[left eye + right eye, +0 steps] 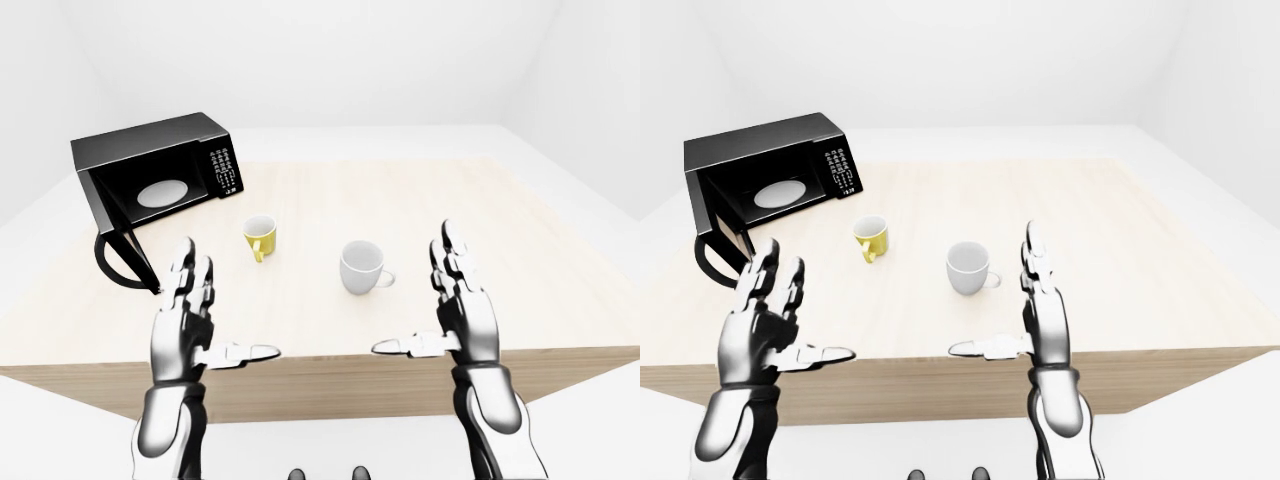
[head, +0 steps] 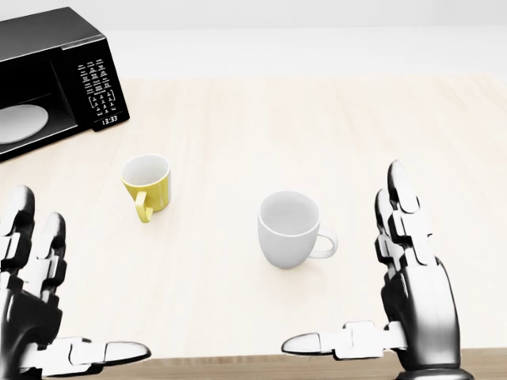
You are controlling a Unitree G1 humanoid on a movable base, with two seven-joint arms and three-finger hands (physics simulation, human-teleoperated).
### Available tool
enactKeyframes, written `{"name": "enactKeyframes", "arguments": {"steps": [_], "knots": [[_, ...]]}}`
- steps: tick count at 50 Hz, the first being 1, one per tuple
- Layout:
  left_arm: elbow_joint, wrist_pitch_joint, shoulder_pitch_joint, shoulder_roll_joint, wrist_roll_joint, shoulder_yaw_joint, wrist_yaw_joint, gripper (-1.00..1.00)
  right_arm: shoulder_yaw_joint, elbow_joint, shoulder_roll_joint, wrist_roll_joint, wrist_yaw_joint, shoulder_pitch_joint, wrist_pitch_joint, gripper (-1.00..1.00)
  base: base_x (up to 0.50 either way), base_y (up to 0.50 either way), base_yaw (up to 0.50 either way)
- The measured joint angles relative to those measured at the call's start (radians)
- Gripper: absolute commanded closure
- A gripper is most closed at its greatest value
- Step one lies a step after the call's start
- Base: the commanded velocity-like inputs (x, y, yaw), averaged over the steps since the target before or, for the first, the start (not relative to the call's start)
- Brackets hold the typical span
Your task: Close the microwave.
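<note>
The black microwave (image 1: 152, 168) stands at the table's top left in the left-eye view. Its door (image 1: 122, 256) is swung open toward the table's near edge, and a white plate (image 1: 164, 192) shows inside. The keypad side (image 2: 99, 93) shows in the head view. My left hand (image 1: 226, 314) hovers open over the near edge, right of the door and apart from it. My right hand (image 1: 418, 302) hovers open at the lower right, palm facing inward. Neither hand holds anything.
A yellow mug (image 2: 147, 184) stands on the light wooden table (image 2: 317, 134) between the microwave and a white mug (image 2: 289, 229). The white mug sits between my hands, its handle pointing right. The table's near edge (image 1: 330, 385) runs under my wrists.
</note>
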Motion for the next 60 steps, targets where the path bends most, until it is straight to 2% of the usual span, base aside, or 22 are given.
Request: {"name": "enactKeyframes", "arguments": {"steps": [10,26,60], "knots": [[-0.234,0.0,0.082,-0.052,-0.027,0.056,-0.072,-1.0,0.033,-0.241,0.002,-0.038,-0.012,0.074,0.0,-1.0,0.0,0.0,0.0],[-0.339,0.0,0.116,-0.091,-0.037,0.09,-0.121,-1.0,0.046,-0.326,0.005,-0.047,-0.014,0.108,0.0,-1.0,0.0,0.01,0.0],[-0.366,0.0,0.134,-0.098,-0.019,0.081,-0.149,-1.0,0.071,-0.343,-0.006,-0.064,-0.009,0.133,0.0,-1.0,0.0,0.5,0.0]]}}
